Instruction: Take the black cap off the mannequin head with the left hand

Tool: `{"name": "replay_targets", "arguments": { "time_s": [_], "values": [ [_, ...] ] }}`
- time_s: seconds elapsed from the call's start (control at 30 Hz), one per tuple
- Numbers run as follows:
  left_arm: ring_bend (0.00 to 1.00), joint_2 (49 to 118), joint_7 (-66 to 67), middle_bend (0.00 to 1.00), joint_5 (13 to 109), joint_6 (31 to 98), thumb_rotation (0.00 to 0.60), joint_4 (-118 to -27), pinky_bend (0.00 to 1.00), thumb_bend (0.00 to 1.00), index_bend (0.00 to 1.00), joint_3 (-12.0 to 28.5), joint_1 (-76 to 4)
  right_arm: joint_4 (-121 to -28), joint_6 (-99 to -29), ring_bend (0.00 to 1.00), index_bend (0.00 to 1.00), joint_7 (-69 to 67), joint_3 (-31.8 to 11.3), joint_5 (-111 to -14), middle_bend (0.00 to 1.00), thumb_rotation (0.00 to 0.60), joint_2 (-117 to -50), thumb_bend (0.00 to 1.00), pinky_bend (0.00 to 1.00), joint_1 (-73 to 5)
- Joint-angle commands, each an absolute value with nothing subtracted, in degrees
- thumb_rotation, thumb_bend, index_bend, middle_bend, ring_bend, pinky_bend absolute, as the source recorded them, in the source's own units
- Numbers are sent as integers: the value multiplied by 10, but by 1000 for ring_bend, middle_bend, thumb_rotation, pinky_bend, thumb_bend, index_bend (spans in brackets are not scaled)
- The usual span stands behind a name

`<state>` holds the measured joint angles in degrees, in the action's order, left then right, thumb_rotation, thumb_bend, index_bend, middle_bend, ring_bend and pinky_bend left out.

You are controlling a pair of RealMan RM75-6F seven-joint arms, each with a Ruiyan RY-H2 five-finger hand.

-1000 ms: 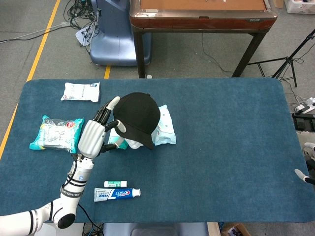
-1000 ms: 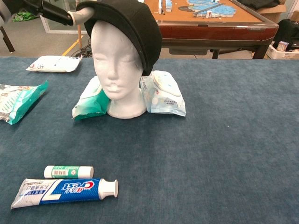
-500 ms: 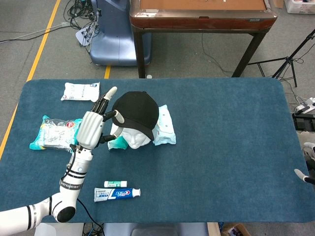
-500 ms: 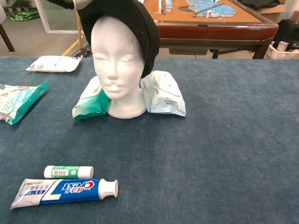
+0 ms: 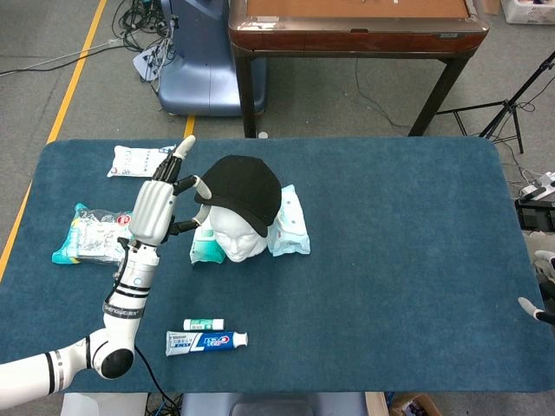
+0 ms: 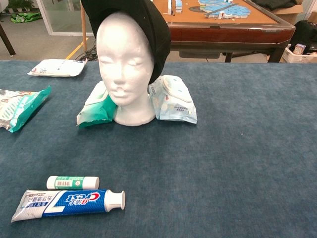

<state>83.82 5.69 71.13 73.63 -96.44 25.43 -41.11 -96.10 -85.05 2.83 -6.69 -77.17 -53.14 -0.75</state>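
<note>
cap (image 5: 243, 191): brim apparently pinched by left hand (image 5: 158, 211) fingers, partly raised off head (image 6: 124, 69). step: lifting. next: cap to be drawn up and clear.

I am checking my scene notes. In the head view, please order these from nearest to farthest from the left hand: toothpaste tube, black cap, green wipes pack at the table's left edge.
1. black cap, beside the left hand
2. green wipes pack, left edge
3. toothpaste tube, front edge
</note>
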Motion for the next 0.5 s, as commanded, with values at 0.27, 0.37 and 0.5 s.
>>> {"name": "replay_targets", "arguments": {
  "time_s": [0.27,0.37,0.5],
  "values": [
    [0,837,65,0,665,720,600,-950,97,358,612,273,-429,-960,-849,192,290,25,-67,-770,319,600,-531,0,379,-8],
    [0,837,69,0,653,718,600,-948,97,358,613,278,-434,-960,-849,192,290,25,-67,-771,319,600,-530,0,379,-8],
    [0,838,75,0,634,713,600,-940,97,357,613,285,-442,-960,-848,192,290,25,-67,-770,319,600,-530,0,379,-9]
  ]
}}
